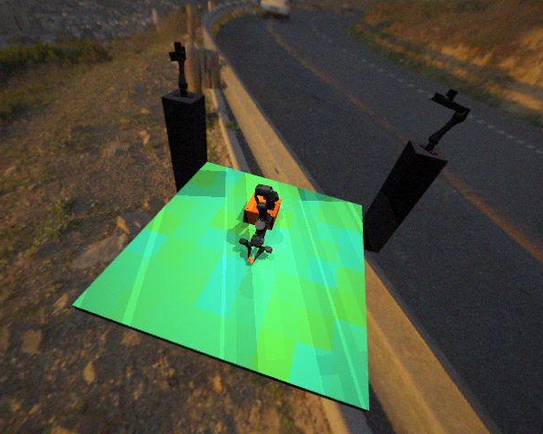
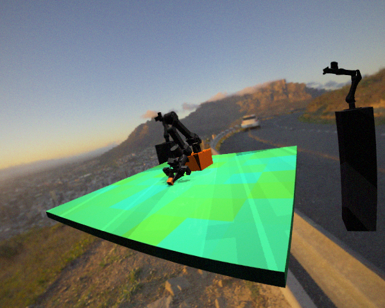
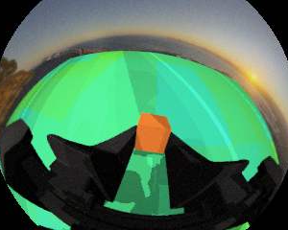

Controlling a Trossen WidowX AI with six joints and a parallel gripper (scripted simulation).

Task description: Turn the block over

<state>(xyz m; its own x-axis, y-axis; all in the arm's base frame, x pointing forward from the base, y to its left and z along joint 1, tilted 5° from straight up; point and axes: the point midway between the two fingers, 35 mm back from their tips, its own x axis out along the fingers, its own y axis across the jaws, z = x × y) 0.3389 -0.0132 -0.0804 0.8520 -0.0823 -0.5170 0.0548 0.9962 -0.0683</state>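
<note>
The small orange block [image 1: 251, 260] [image 2: 169, 181] [image 3: 152, 136] is held between the fingertips of my gripper [image 1: 251, 258] [image 2: 171, 179] [image 3: 152, 132], which is shut on it. The gripper reaches forward at a low slant, close over the green table [image 1: 178, 298] [image 2: 206, 208] [image 3: 86, 96]. The block looks tilted in the wrist view. I cannot tell whether it touches the table. No marked side can be made out on the faces that show.
My arm stands on an orange box [image 1: 253, 208] [image 2: 204, 159] behind the gripper. Two black pillars, each bearing a small black arm, stand beyond the table: a left pillar [image 1: 185, 135] and a right pillar [image 1: 400, 191].
</note>
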